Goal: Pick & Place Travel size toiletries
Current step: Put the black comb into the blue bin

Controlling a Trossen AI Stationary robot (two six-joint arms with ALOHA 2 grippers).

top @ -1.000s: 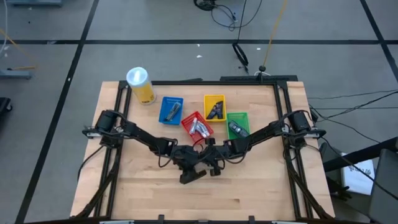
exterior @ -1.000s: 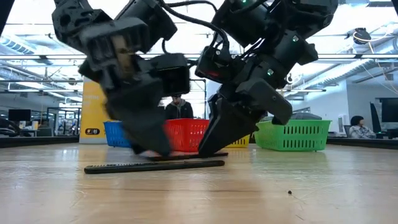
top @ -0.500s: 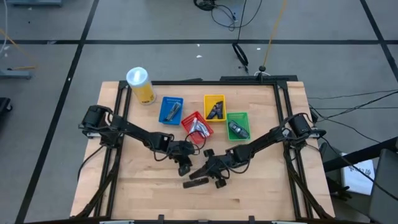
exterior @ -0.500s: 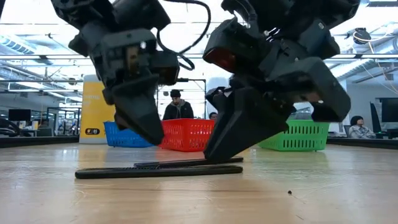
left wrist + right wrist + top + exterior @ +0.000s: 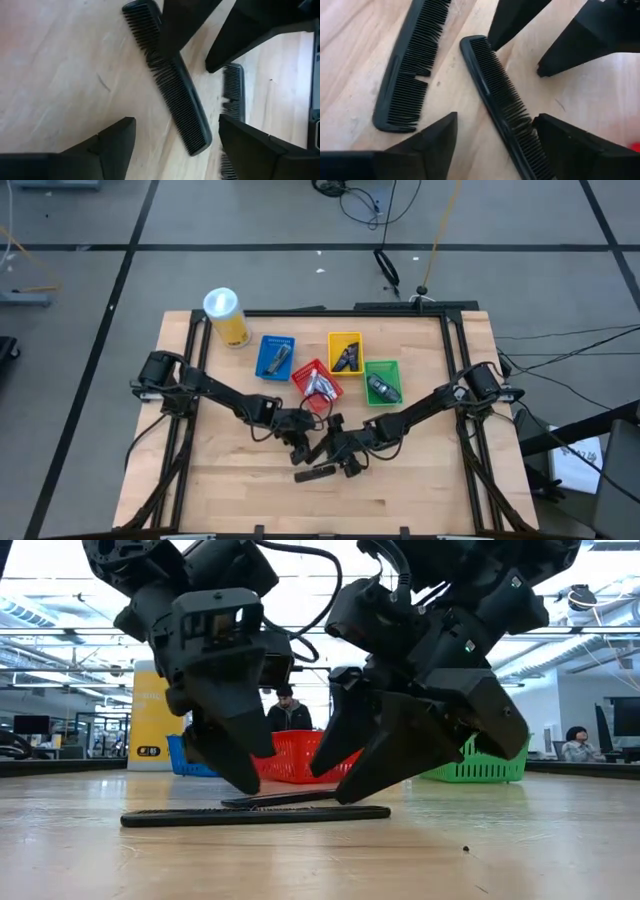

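Observation:
Two black combs lie flat on the wood table near its middle. One comb (image 5: 172, 85) (image 5: 507, 107) (image 5: 280, 799) runs between both grippers' fingers. The other comb (image 5: 407, 70) (image 5: 232, 97) (image 5: 255, 815) lies beside it, nearer the front edge. My left gripper (image 5: 298, 442) (image 5: 175, 145) is open, its fingers astride one end of the first comb. My right gripper (image 5: 340, 456) (image 5: 495, 145) is open astride that comb's other end. Both point down, with their tips close above the table. Small toiletries lie in the baskets behind.
Blue basket (image 5: 275, 356), red basket (image 5: 317, 383), yellow basket (image 5: 345, 352) and green basket (image 5: 382, 380) stand in a row just beyond the grippers. A tall yellow canister (image 5: 226, 315) stands at the far left. Bare wood runs to the near edge. People show in the room behind.
Both grippers have opened and let go of the comb they held between them; it now lies on the table. The left gripper has drawn back a little toward the baskets. The right gripper went toward the near edge, then came back a little.

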